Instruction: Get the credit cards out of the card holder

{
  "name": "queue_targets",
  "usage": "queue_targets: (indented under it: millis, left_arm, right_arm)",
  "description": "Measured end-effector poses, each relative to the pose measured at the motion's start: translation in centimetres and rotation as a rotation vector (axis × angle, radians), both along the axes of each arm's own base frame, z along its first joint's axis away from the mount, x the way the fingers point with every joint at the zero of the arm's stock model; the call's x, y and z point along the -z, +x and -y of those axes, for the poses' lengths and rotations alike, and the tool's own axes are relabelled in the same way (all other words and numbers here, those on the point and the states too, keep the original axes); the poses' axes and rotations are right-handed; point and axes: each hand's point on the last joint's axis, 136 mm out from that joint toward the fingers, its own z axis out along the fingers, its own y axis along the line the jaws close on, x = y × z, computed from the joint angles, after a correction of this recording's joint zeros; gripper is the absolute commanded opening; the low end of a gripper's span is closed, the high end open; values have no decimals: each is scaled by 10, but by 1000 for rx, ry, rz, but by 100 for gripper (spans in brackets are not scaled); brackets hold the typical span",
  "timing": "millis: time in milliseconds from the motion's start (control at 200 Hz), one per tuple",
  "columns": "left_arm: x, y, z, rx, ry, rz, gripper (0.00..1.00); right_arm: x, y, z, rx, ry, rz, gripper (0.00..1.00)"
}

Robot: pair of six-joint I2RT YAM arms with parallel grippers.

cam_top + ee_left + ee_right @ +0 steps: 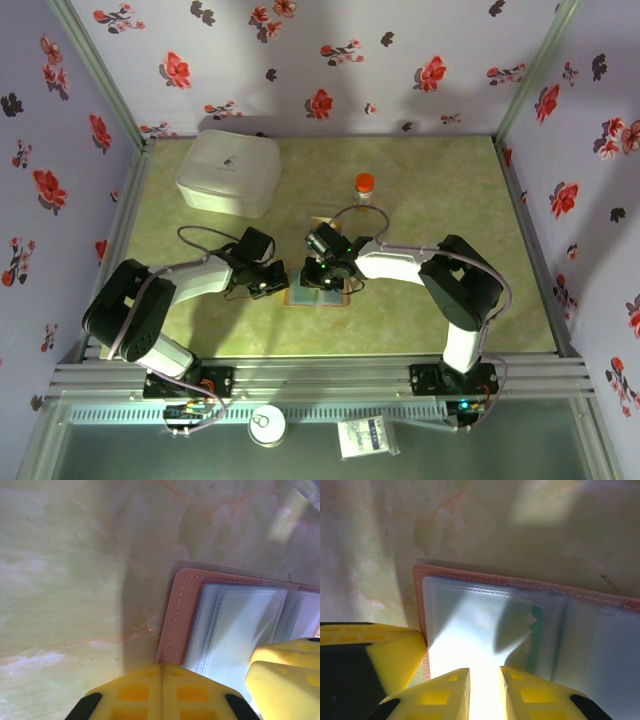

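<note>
The left gripper [162, 679] sat closed at the edge of the open card holder [176, 611], while the right gripper [485, 690] stood narrowly parted over it, its hold impossible to tell.

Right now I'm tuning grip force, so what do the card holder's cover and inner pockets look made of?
The card holder cover looks like matte pinkish-brown leather or imitation, given its stitched edge. The inner pockets look like glossy clear plastic: a teal credit card shows through.
</note>
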Motion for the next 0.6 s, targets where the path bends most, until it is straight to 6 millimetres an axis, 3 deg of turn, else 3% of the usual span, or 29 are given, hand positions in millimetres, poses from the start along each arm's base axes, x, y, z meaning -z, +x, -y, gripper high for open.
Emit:
queue_targets:
  millis: [605]
  left_arm:
    - [0, 2, 4, 7, -11, -8, 4]
  right_arm:
    - [3, -1, 18, 19, -49, 5, 23]
